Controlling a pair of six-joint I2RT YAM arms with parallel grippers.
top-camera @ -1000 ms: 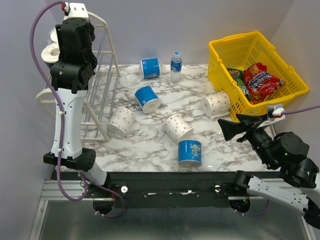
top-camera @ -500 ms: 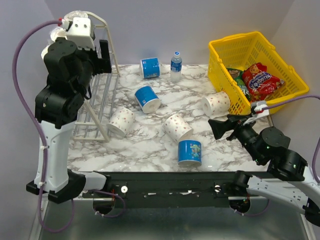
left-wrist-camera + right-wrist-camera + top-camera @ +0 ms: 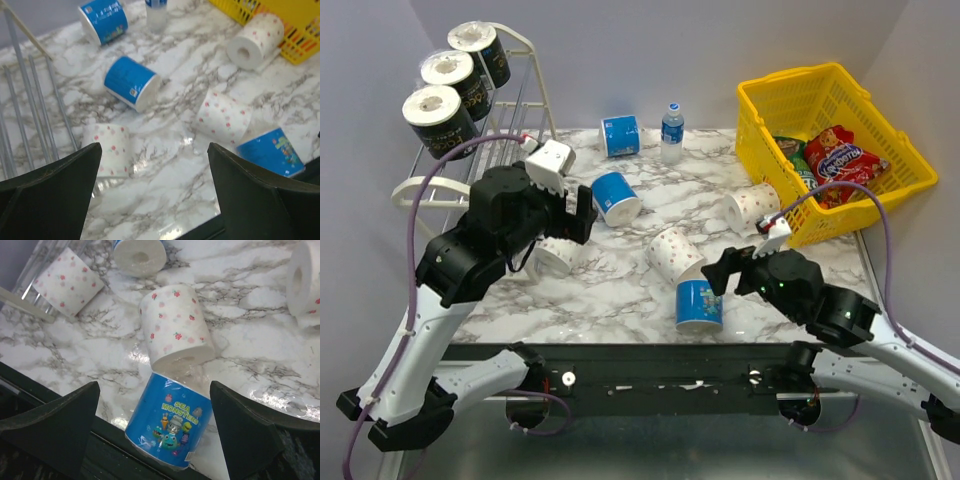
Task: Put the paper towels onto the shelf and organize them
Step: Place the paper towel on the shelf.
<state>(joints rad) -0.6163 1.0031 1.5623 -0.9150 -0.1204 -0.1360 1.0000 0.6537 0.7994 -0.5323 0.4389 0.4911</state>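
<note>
Left wrist view: left gripper (image 3: 154, 148) jaws wide apart, empty. Dotted roll (image 3: 107, 149) lies ahead, close to the shelf-side finger; shelf (image 3: 35, 107) bars just outside it. Risk: finger clips the bars. Right gripper (image 3: 154, 386) jaws apart, blue roll (image 3: 169, 421) ahead of and below them, second dotted roll (image 3: 175, 325) touching just beyond. Risk: closing knocks it rolling.

On my top feed I saw a yellow plastic shopping basket (image 3: 788, 80) sitting at the far right of the white, grey-veined marble tabletop (image 3: 610, 292). A red snack packet (image 3: 842, 160) lay inside it beside a green one (image 3: 794, 158). A small clear water bottle with a blue label (image 3: 672, 133) stood upright near the tabletop's back edge, left of the basket and apart from it.
</note>
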